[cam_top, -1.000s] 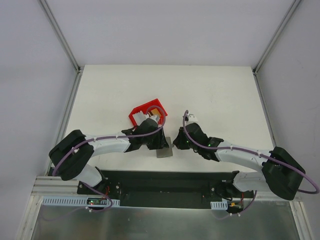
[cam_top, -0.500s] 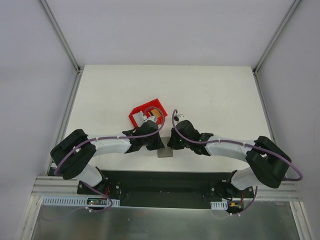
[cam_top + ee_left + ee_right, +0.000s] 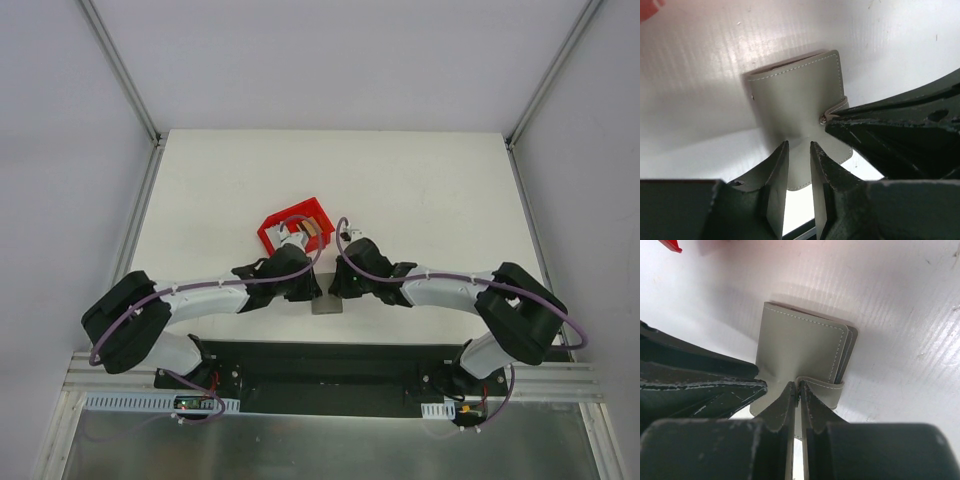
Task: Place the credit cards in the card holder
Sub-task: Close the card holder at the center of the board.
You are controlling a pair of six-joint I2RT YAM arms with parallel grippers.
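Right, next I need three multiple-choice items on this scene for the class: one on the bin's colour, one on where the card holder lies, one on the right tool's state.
1. What colour is the open bin?
A. red
B. blue
C. green

2. Where does the card holder lie?
A. inside the bin
B. on the table, on the robot's side of the bin
C. at the table's far edge

3. What is the right tool doing?
A. standing wide open
B. shut on a card
C. shut on the holder's strap

Answers:
1 A, its walls show bright red in the top view.
2 B, the grey holder sits on the white surface between the two arms, nearer the robot than the bin.
3 C, the right wrist view shows it pinched together on the strap.
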